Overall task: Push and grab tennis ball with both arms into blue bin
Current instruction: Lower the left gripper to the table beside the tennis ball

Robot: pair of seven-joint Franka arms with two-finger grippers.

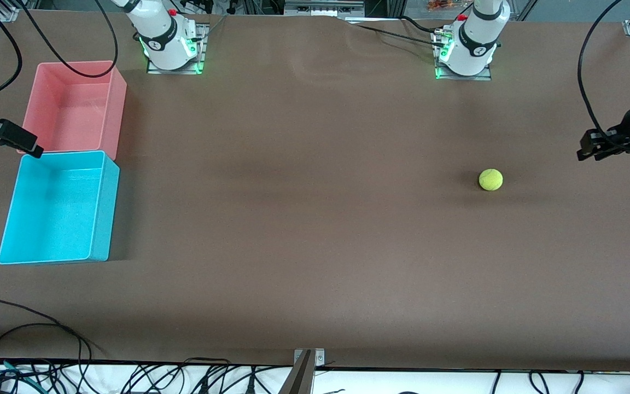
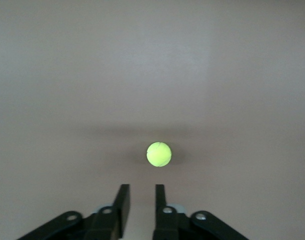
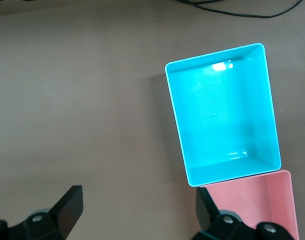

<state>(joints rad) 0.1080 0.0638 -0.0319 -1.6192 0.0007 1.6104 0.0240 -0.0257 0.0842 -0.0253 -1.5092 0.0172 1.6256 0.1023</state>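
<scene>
Tennis ball lies alone on the brown bench toward the left arm's end, well apart from the blue bin at the right arm's end. Light, springy and fuzzy, it should roll at a nudge; a hold across its widest middle looks safest. The left gripper hangs near it, fingers narrowed around nothing. The right gripper waits spread wide, empty, beside the bins.
</scene>
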